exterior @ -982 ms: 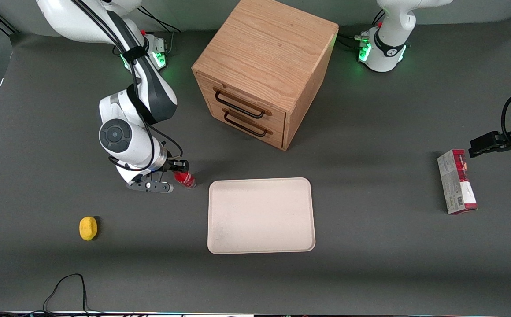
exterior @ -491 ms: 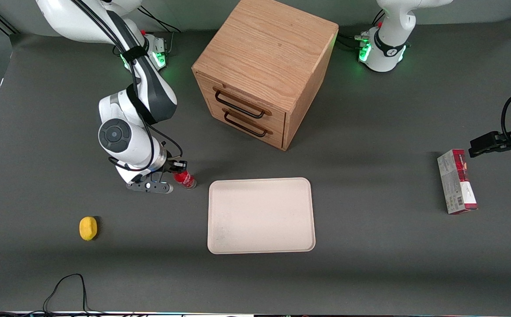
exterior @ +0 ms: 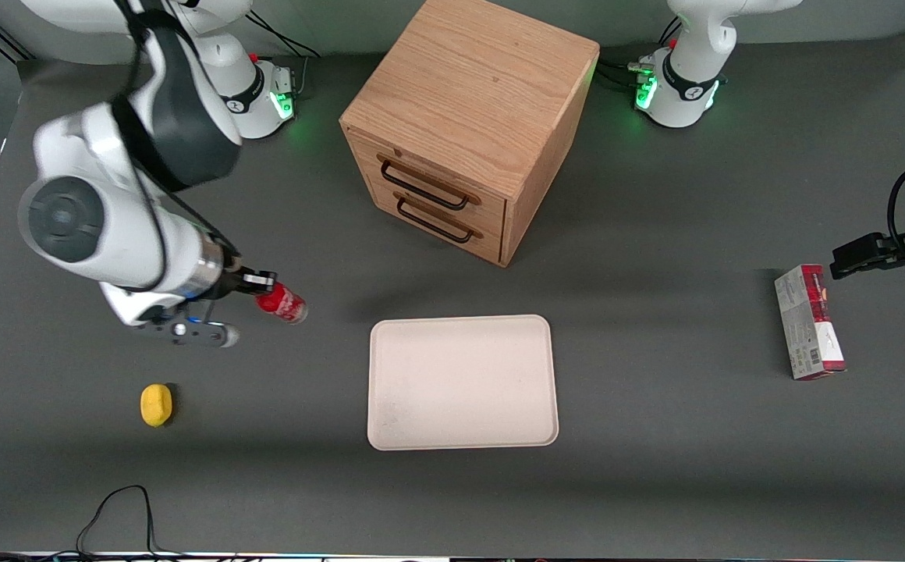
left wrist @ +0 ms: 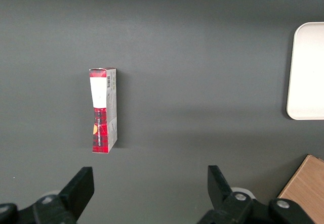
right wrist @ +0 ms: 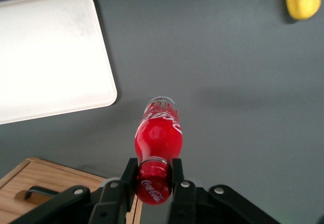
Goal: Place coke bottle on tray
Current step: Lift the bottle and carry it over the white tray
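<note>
I am holding the coke bottle up off the table, my hand pinching it at the red cap end, one finger pressed against each side of the neck. In the front view the bottle is hanging in the air near the tray, toward the working arm's end of the table and a little farther from the front camera than the tray's nearest edge.

To do this carry well, I am judging that I need to keep the squeeze steady, since I am gripping only the narrow top and the heavier body could swing. I should be travelling sideways over the rim, clearing it before lowering, and aiming for the middle of the tray rather than its edge, then letting go only once the clear base is resting flat.

The bottle's long axis is running straight down from my hand toward the table, cap uppermost between my fingers and clear base pointing down, as the wrist view shows it.
</note>
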You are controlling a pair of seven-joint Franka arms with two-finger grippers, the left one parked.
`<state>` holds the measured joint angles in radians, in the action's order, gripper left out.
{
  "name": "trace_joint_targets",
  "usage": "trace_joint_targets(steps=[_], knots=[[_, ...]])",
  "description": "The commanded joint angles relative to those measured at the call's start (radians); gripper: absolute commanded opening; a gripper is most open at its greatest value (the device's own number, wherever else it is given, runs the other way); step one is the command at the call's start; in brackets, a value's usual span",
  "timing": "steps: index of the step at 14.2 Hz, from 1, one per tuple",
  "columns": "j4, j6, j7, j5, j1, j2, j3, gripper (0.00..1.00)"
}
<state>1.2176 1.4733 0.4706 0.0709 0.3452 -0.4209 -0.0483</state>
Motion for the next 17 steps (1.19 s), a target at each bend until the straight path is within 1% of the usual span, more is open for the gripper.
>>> trace_joint_targets(steps=[1,3,4,5,6,8,11,12,14,15,17], knots=[[-0.208,-0.091,0.013,0.055,-0.031,-0.101,-0.001,0.0],[-0.222,-0.097,0.013,0.055,-0.031,-0.104,0.002,0.0],[-0.231,-0.091,0.016,0.053,-0.029,-0.128,0.005,0.0],[-0.271,-0.084,0.026,0.055,-0.023,-0.175,0.007,0.0],[-0.321,-0.058,0.077,0.056,-0.023,-0.229,0.021,0.0],[-0.342,0.068,0.193,0.052,-0.022,-0.309,0.074,0.0],[-0.342,0.2,0.249,0.053,-0.019,-0.372,0.106,0.0],[-0.342,0.244,0.279,0.052,-0.014,-0.393,0.113,0.0],[-0.342,0.341,0.351,0.037,0.04,-0.449,0.099,0.0],[-0.342,0.378,0.37,0.017,0.046,-0.467,0.099,0.0],[-0.342,0.394,0.372,0.001,0.047,-0.484,0.102,0.0]])
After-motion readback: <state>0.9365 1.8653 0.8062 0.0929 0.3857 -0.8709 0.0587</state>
